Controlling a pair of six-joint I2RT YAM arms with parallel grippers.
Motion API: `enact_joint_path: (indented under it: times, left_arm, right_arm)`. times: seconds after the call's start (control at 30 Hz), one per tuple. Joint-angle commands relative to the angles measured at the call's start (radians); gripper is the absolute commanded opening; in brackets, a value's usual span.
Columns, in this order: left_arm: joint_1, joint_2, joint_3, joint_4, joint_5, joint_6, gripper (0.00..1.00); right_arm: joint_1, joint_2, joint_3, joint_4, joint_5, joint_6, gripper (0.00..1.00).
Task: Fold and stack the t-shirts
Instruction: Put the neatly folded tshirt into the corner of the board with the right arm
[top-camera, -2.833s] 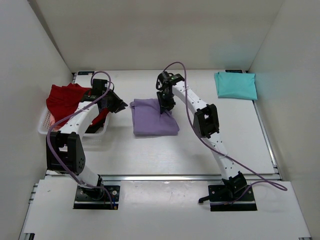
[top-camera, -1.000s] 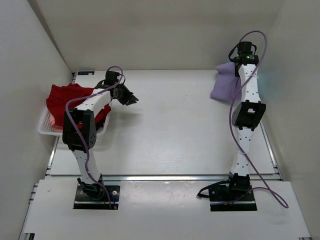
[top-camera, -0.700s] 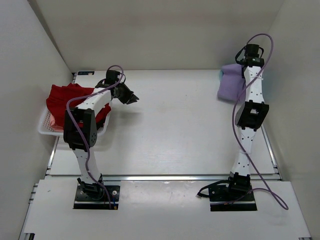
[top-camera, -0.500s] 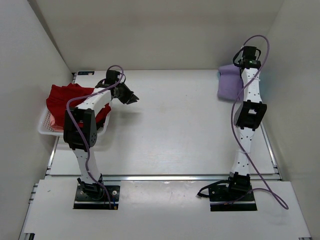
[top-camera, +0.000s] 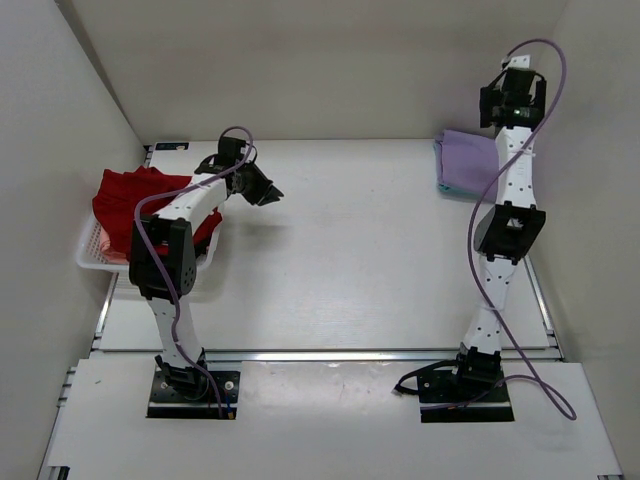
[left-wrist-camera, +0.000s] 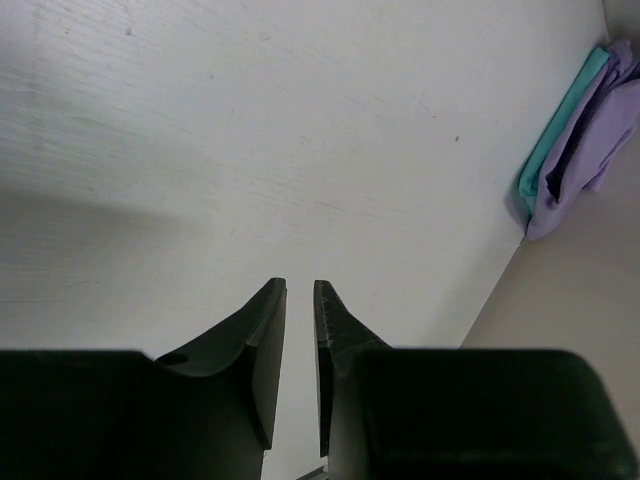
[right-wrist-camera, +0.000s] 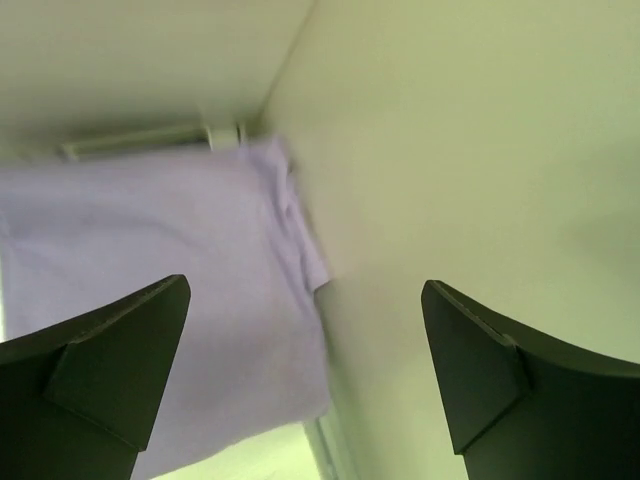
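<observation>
The lavender t-shirt (top-camera: 467, 163) lies folded on the teal t-shirt (top-camera: 443, 187) at the table's far right corner, with only a teal edge showing. My right gripper (top-camera: 512, 100) hangs above them, open and empty. In the right wrist view the lavender t-shirt (right-wrist-camera: 190, 290) lies at the left, below the widely spread right gripper (right-wrist-camera: 305, 284). Red t-shirts (top-camera: 130, 195) are heaped in the white basket (top-camera: 92, 262) at the left. My left gripper (top-camera: 268, 190) hovers over bare table right of the basket. In the left wrist view the left gripper (left-wrist-camera: 300, 290) shows a narrow gap and holds nothing.
The enclosure's right wall (top-camera: 590, 200) stands close beside the stacked shirts and my right arm. The back wall (top-camera: 320, 70) runs behind the table. In the left wrist view the lavender t-shirt (left-wrist-camera: 590, 150) and teal t-shirt (left-wrist-camera: 558, 135) show far off.
My right gripper has opened, let go of the lavender shirt onto the teal one and lifted away. The left arm has moved sideways and slightly down.
</observation>
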Motion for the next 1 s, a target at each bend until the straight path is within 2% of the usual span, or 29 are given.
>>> enact_joint_path:
  times: [0.0, 0.17, 0.4, 0.6, 0.67, 0.7, 0.77, 0.8, 0.83, 0.87, 0.9, 0.93, 0.97]
  left_arm:
    - [-0.015, -0.041, 0.056, -0.008, -0.005, 0.014, 0.29]
    - [-0.036, -0.07, -0.002, -0.017, 0.007, 0.01, 0.28]
    - [-0.053, -0.144, -0.034, -0.045, -0.038, 0.044, 0.27]
    - [-0.096, -0.21, -0.092, -0.048, -0.044, 0.063, 0.27]
    - [-0.108, -0.228, -0.122, -0.046, -0.05, 0.068, 0.27]
    - [-0.128, -0.246, -0.143, -0.048, -0.055, 0.082, 0.26]
    - [-0.153, -0.28, -0.168, -0.052, -0.059, 0.09, 0.26]
    - [-0.162, -0.289, -0.181, -0.057, -0.073, 0.093, 0.26]
    - [-0.171, -0.306, -0.188, -0.061, -0.078, 0.099, 0.27]
    - [-0.179, -0.326, -0.198, -0.069, -0.076, 0.099, 0.26]
    - [-0.183, -0.341, -0.212, -0.071, -0.078, 0.099, 0.27]
    - [-0.188, -0.361, -0.215, -0.066, -0.076, 0.097, 0.26]
    - [-0.205, -0.375, -0.214, -0.077, -0.091, 0.103, 0.27]
  right_arm:
    - [-0.03, -0.131, -0.011, 0.103, -0.099, 0.027, 0.99]
    - [0.038, -0.146, 0.003, -0.015, -0.012, 0.037, 0.99]
    - [0.128, -0.334, -0.142, -0.092, 0.008, 0.051, 0.99]
    - [0.162, -0.61, -0.417, -0.173, -0.051, 0.09, 0.99]
    - [0.188, -0.723, -0.622, -0.128, -0.049, 0.075, 0.99]
    - [0.222, -0.815, -0.684, -0.053, -0.015, 0.064, 0.97]
    - [0.336, -0.977, -0.991, 0.105, 0.057, -0.032, 0.81]
    - [0.367, -1.09, -1.16, 0.249, 0.113, -0.075, 0.53]
    - [0.441, -1.185, -1.235, 0.388, 0.161, -0.089, 0.19]
    - [0.508, -1.271, -1.366, 0.441, 0.251, -0.1, 0.12]
    - [0.53, -1.302, -1.452, 0.475, 0.263, -0.091, 0.13]
    - [0.55, -1.365, -1.488, 0.468, 0.228, -0.069, 0.16]
    - [0.553, -1.406, -1.513, 0.428, 0.217, -0.007, 0.25]
